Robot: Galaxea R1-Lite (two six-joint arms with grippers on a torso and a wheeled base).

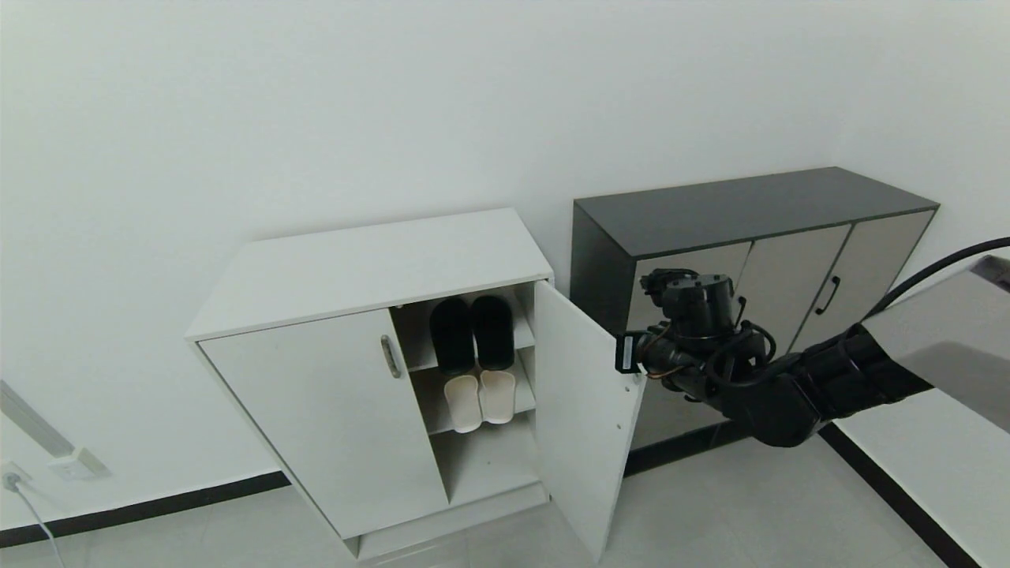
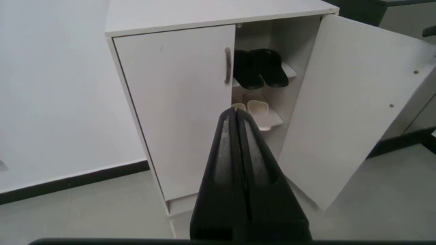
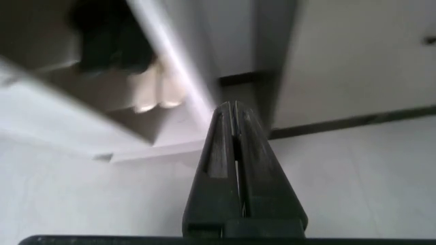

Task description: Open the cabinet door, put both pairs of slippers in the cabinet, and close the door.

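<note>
The white cabinet [image 1: 371,268] stands against the wall with its right door [image 1: 584,410] swung open and its left door [image 1: 316,410] closed. Black slippers [image 1: 472,333] rest on the upper shelf, cream slippers [image 1: 480,399] on the shelf below. My right gripper [image 1: 627,353] is shut with nothing in it, right at the outer face of the open door near its free edge. In the right wrist view the shut gripper [image 3: 235,109] points past the door's edge [image 3: 170,61]. My left gripper [image 2: 235,116] is shut and empty, in front of the cabinet and apart from it.
A dark grey cabinet [image 1: 750,213] with closed doors stands just right of the open door. A white wall [image 1: 931,442] runs along the right side. A wall socket with a cable [image 1: 12,477] sits low on the left. Bare tiled floor [image 1: 710,513] lies in front.
</note>
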